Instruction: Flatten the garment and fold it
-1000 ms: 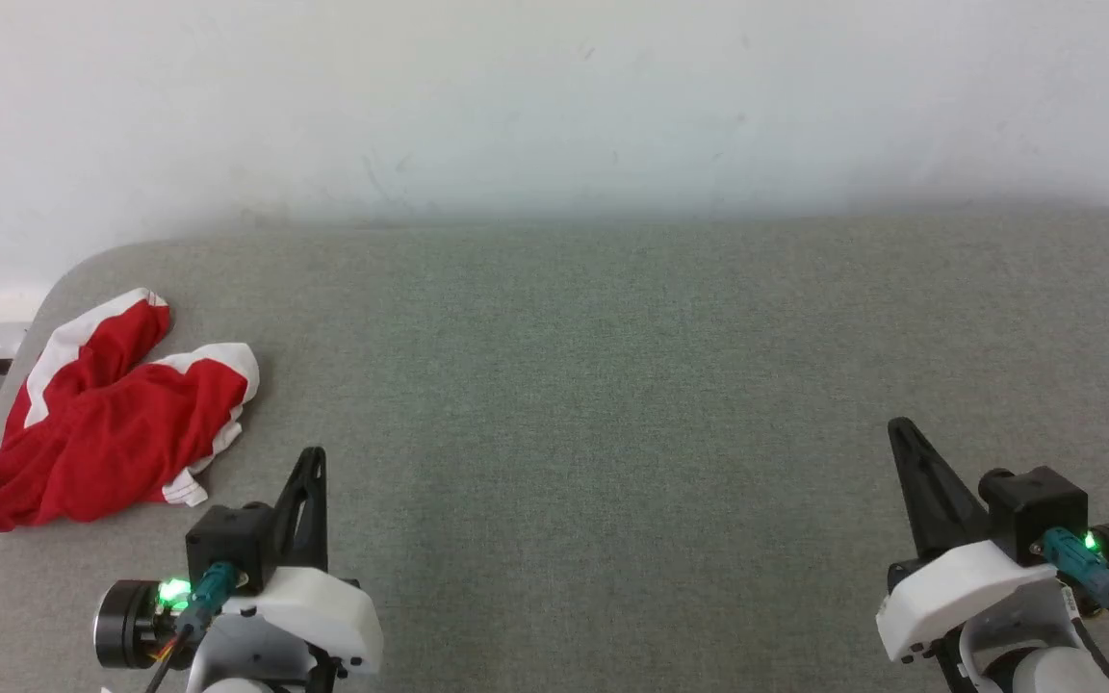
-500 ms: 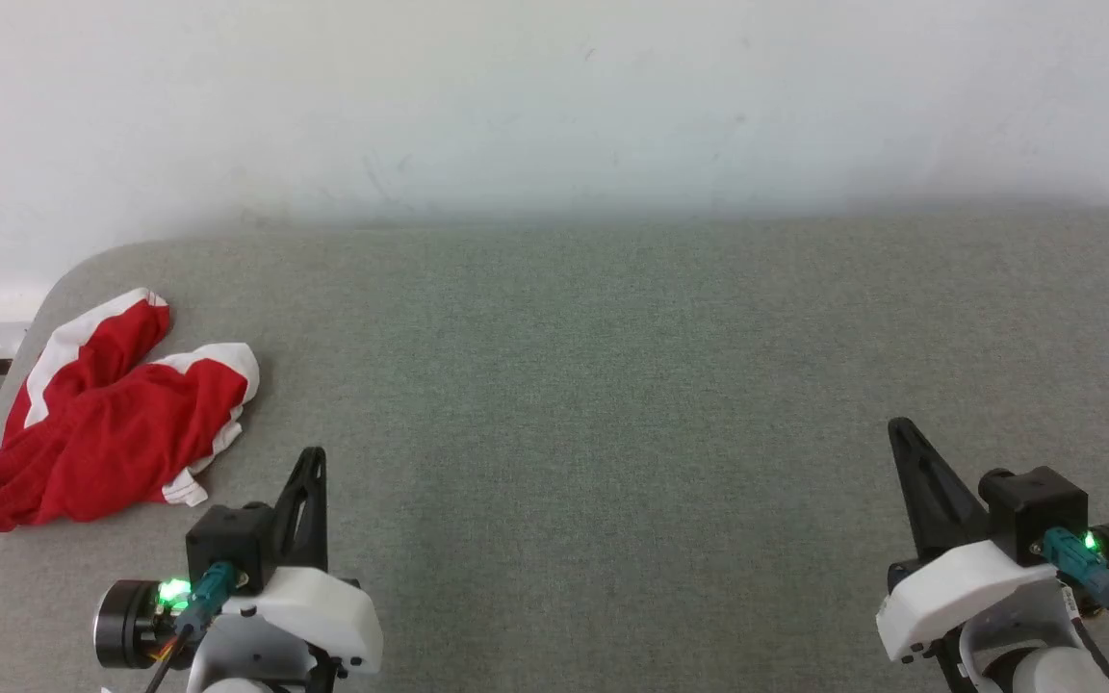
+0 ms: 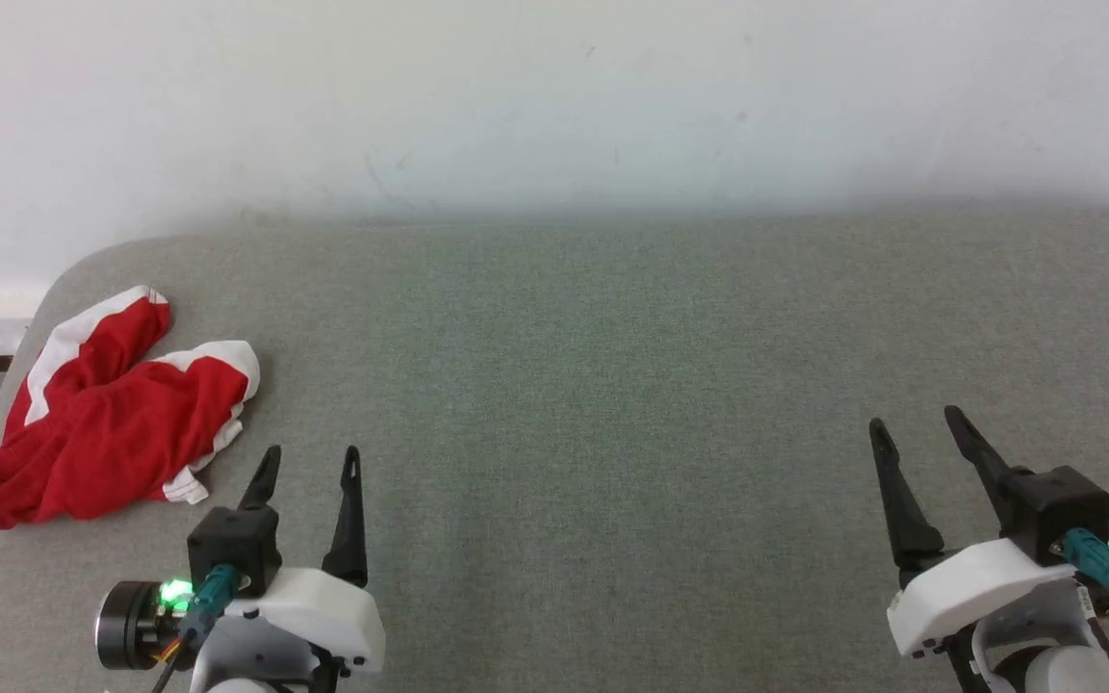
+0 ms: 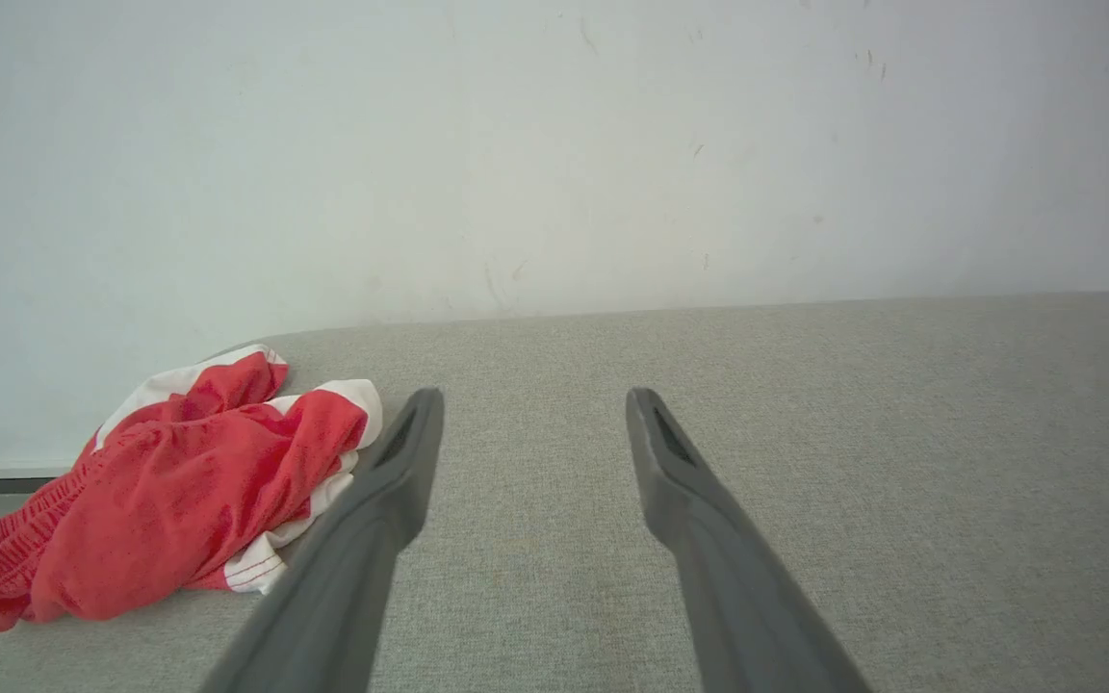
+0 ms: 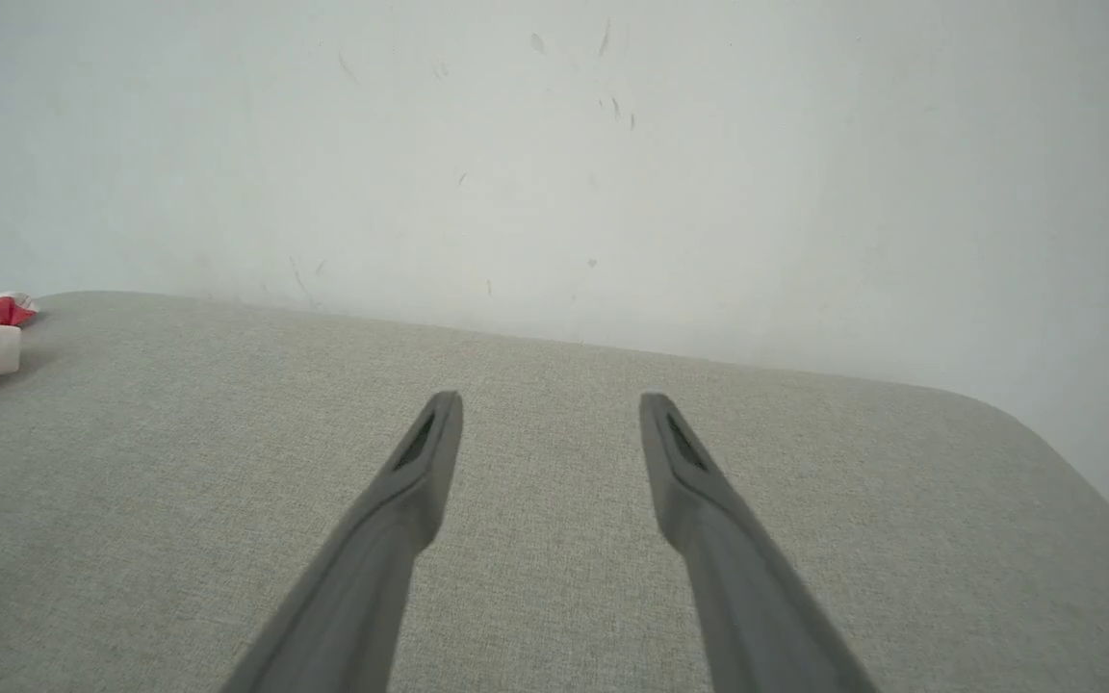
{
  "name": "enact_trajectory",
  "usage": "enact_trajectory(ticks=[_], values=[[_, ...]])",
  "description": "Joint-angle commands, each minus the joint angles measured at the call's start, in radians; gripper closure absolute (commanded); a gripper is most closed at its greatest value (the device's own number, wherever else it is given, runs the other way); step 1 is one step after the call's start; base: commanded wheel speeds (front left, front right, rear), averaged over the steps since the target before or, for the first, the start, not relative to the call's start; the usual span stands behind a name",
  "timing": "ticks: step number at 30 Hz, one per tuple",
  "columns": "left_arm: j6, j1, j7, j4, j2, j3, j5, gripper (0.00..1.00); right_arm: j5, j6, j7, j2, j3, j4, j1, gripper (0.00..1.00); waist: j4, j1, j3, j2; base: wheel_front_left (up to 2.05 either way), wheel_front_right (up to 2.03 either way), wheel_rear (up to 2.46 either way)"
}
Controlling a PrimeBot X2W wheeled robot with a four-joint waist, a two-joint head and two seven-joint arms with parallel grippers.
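Crumpled garment [image 3: 112, 423] just left of and beyond the left gripper [image 3: 312, 452], well apart from the right gripper [image 3: 915, 419]. Both spread wide, holding nothing. Reach left first; pinch the white hem [image 3: 187, 491], probably the nearest loose edge; drag rightward, between the 2 grippers, before spreading.

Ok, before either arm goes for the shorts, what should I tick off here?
1. Left tool open and empty: ok.
2. Right tool open and empty: ok.
3. Shorts lying flat: not ok, they are crumpled in a heap.
4. Shorts wholly on the table: cannot tell, they lie right at its left edge.
5. Left tool near the shorts but not touching them: ok.
6. Which side of the shorts faces up: cannot tell, no print shows.
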Motion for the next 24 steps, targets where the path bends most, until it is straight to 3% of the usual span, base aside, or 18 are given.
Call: enact_trajectory(ticks=[1,11,24], values=[[0.008,-0.008,-0.011,-0.004,0.000,-0.005,-0.005,0.00,0.009,0.000,-0.010,0.000,-0.006,-0.006,0.002,0.00,0.001,0.0000,0.001,-0.0001,0.00,0.00,0.00],[0.025,-0.016,-0.032,-0.007,-0.001,-0.011,-0.007,0.00,0.030,0.000,-0.031,0.001,-0.016,-0.022,0.004,0.00,0.031,0.0000,0.008,-0.0001,0.00,0.00,0.00],[0.052,-0.021,-0.059,-0.014,-0.001,-0.016,-0.008,0.00,0.031,-0.001,-0.058,0.001,-0.009,-0.041,0.010,0.00,0.120,0.0000,0.016,-0.0001,0.00,0.00,0.00]])
